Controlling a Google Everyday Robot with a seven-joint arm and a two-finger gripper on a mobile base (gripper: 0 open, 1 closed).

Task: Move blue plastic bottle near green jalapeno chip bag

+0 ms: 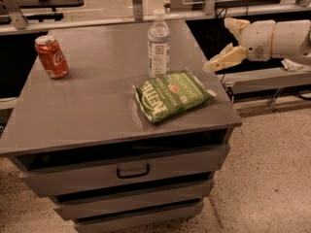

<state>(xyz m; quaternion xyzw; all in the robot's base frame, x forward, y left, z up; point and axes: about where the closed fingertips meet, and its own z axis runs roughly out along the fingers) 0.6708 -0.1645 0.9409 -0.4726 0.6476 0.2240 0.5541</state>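
The blue plastic bottle, clear with a white cap and a pale label, stands upright on the grey cabinet top. It is just behind the far edge of the green jalapeno chip bag, which lies flat near the top's front right corner. My gripper is open and empty. It hangs in the air to the right of the cabinet, past its right edge and well clear of the bottle.
A red Coca-Cola can stands near the left edge of the cabinet top. The cabinet has drawers with a dark handle at the front. Shelves and metal rails lie behind and to the right.
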